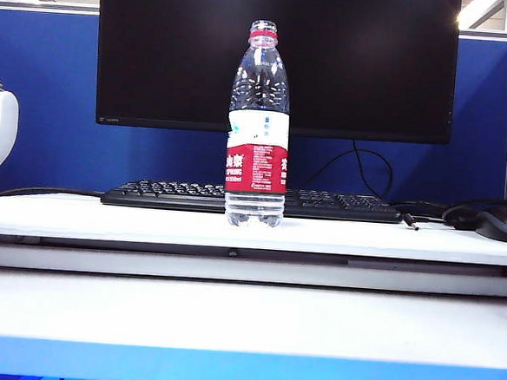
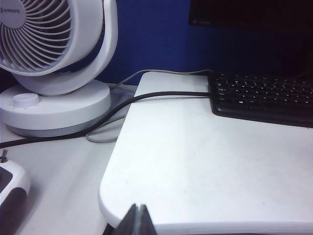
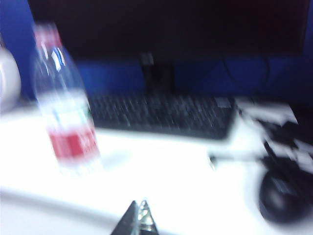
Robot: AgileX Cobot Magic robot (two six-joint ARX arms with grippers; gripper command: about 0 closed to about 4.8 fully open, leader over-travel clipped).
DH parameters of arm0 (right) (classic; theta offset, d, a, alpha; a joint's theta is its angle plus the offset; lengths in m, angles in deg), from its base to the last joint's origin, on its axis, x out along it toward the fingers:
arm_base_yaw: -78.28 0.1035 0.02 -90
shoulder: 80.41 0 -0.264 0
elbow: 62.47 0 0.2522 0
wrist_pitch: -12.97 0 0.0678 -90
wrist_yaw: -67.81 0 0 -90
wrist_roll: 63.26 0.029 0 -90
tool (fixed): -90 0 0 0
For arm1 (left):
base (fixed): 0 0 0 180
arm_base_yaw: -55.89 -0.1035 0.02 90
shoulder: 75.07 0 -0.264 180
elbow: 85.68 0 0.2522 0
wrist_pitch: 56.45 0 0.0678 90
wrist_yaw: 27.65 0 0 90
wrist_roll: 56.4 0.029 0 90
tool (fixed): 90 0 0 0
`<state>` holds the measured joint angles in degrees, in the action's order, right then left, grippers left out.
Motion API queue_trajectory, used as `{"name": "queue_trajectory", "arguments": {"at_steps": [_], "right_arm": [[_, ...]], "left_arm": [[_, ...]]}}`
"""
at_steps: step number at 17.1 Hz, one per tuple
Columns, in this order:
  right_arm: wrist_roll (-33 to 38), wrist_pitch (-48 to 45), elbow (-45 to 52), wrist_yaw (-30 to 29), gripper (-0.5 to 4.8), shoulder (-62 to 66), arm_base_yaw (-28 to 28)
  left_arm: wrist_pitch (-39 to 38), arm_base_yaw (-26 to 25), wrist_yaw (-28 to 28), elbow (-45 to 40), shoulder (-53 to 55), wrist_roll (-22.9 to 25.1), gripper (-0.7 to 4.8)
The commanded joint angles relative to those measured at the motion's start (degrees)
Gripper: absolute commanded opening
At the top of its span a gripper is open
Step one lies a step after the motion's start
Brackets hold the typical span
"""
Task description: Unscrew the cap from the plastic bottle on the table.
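- Left pincer (image 2: 138, 220) is showing at the bottom edge of the left wrist view, tips pressed together and holding nothing, hanging over the near rim of the counter (image 2: 205, 166).
- Right pincer (image 3: 138, 218) is showing at the bottom edge of the right wrist view, tips likewise together and empty; that view is blurred, so finer detail cannot be told.
- Neither pincer is appearing in the exterior view, so both are sitting well short of the bottle.
- Bottle (image 1: 259, 125) is standing upright at the centre of the exterior view, on the counter just in front of the keyboard (image 1: 149, 191), with the monitor (image 1: 376, 59) behind it.
- In the right wrist view the bottle is standing at the left of the frame, well apart from the pincer.
- Neck is looking clear above the red ring, with no red cap visible there; whether the cap is on I cannot tell for certain.
- Judgement: no grip is in place, so the step in hand is either the first approach or the rest after the work.
- If unscrewing is still to come, the next move is calling for one pincer opening and clamping the body while the other is closing on the top.
- Fan (image 2: 54, 63) and mouse (image 1: 503, 223) are sitting off to the sides, clear of the path.
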<state>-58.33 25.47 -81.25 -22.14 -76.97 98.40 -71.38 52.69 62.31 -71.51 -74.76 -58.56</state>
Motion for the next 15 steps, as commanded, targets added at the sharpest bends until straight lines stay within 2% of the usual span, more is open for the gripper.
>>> {"name": "queue_trajectory", "arguments": {"at_steps": [1,4,7,15], "right_arm": [[2.62,4.07,3.37,3.23,-0.05,-2.58,-5.79],[5.99,4.37,4.98,2.62,-0.05,-3.34,-15.34],[4.33,3.45,4.98,2.82,-0.05,-3.34,-19.54],[1.05,0.98,4.98,2.82,-0.05,-3.34,-17.92]], "left_arm": [[0.35,0.02,0.26,0.02,-0.13,0.22,-0.03],[0.11,0.0,0.26,0.02,-0.13,0.22,-0.03],[-0.04,0.02,0.24,0.02,-0.13,0.22,-0.03],[-0.04,0.02,0.24,0.02,-0.13,0.22,-0.03]]}}
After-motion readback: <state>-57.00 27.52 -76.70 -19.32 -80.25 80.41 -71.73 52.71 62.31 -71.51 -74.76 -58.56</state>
